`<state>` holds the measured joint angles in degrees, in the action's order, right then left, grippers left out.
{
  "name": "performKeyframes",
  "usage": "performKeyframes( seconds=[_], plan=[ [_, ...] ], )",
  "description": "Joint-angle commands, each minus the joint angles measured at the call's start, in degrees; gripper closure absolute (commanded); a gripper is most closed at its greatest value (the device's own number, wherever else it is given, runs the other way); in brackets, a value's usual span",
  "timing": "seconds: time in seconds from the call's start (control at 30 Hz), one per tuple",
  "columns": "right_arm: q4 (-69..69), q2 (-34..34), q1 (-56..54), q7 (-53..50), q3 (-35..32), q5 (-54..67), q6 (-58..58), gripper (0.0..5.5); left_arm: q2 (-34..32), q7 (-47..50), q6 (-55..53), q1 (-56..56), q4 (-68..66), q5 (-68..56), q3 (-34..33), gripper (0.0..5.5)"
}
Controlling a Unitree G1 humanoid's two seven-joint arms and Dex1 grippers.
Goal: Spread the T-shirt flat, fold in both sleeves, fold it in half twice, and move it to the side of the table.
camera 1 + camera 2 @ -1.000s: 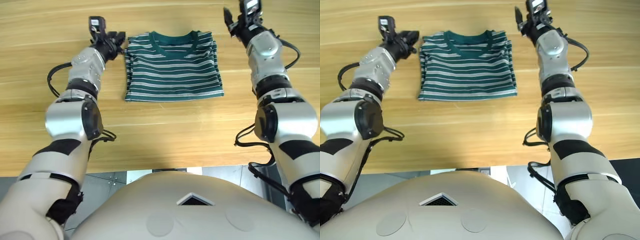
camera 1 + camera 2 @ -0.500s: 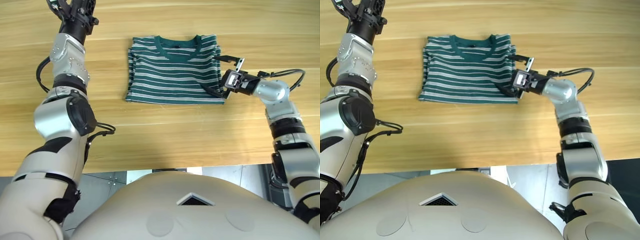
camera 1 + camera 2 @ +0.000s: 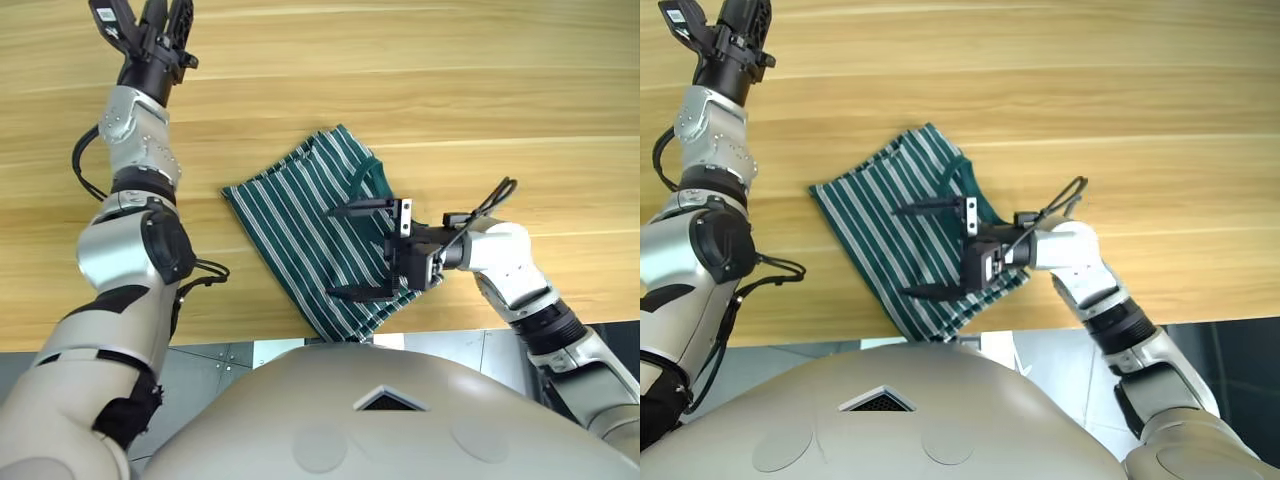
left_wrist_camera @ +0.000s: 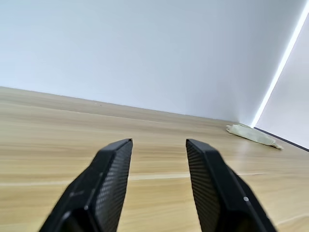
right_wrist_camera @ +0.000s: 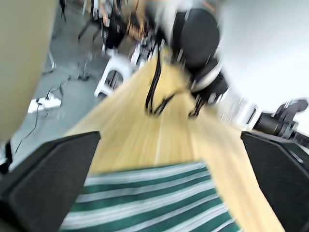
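The folded green-and-white striped T-shirt (image 3: 290, 225) lies turned at an angle on the wooden table (image 3: 450, 90), its near corner at the front edge. My right gripper (image 3: 332, 252) hovers low over the shirt's right half, open, its fingers spread wide with nothing between them. In the right wrist view the striped cloth (image 5: 154, 203) lies just under that gripper (image 5: 169, 140). At the far left of the table my left gripper (image 3: 140, 15) is held up well away from the shirt, open and empty. Its two black fingers (image 4: 111, 179) show apart in the left wrist view.
The table's front edge (image 3: 560, 325) runs just below the shirt, with grey floor beyond it. A small pale crumpled object (image 4: 251, 134) lies far off on the tabletop in the left wrist view. Bare wood lies to the right and behind the shirt.
The shirt has slid from the table's middle to the front edge and turned at an angle, the right gripper coming with it. The left arm has risen at the far left.
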<state>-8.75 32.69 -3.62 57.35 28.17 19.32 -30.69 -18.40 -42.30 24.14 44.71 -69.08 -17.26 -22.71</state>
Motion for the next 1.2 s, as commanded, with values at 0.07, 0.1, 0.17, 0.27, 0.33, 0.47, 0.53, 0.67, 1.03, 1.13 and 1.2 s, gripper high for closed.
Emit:
performKeyframes(
  seconds=[0.07, 0.1, 0.17, 0.27, 0.33, 0.47, 0.53, 0.67, 1.03, 1.13, 1.2],
  plan=[
    [10.72, -6.80, -9.04, -12.51, -4.98, -12.87, 6.57, 0.12, 0.78, -8.28, 1.52, -3.12, 5.75, -2.32, 0.65, 3.44],
    [12.77, -8.19, -10.46, -14.82, -4.82, -16.08, 7.13, 0.12, 0.76, -8.93, 1.35, -3.35, 6.28, -2.69, 0.51, 3.44],
    [18.36, -11.50, -13.99, -21.10, -3.77, -24.71, 7.51, 0.12, 0.66, -9.27, 0.56, -3.35, 6.71, -3.50, 0.13, 3.44],
    [27.66, -16.94, -19.08, -30.21, -1.00, -35.78, 7.65, 0.12, -1.18, -6.32, -5.38, -0.82, 4.85, -8.94, -4.83, 3.44],
    [33.44, -20.84, -21.38, -34.44, 0.36, -39.43, 7.72, 0.12, -3.68, 0.45, -9.15, 1.29, 1.44, -12.19, -9.20, 3.44],
    [45.88, -25.56, -24.81, -39.12, 2.99, -43.89, 6.01, 0.12, -6.15, 3.63, -12.48, 1.35, -0.66, -16.01, -13.84, 3.44],
    [54.95, -26.53, -27.71, -42.56, 4.40, -47.23, 6.18, 0.12, -6.53, 3.91, -12.74, 1.06, -0.83, -16.17, -14.30, 3.44],
    [71.36, -26.88, -33.35, -50.52, 3.13, -48.52, 9.48, 0.12, -5.79, 4.33, -12.06, 1.39, -0.91, -14.98, -13.55, 3.44],
    [84.18, -24.77, -38.56, -61.16, -10.61, -39.35, 18.86, 0.12, -2.55, 0.69, -12.33, 0.97, 0.21, -14.32, -12.16, 3.44],
    [83.50, -25.63, -38.61, -61.09, -10.77, -39.61, 17.35, 0.12, -1.80, -1.18, -11.71, 0.59, 0.97, -13.93, -11.21, 3.44],
    [82.85, -26.01, -38.63, -60.34, -10.81, -39.58, 15.29, 0.12, -1.36, -3.40, -12.23, 0.27, 1.81, -14.43, -11.14, 3.44]
  ],
)
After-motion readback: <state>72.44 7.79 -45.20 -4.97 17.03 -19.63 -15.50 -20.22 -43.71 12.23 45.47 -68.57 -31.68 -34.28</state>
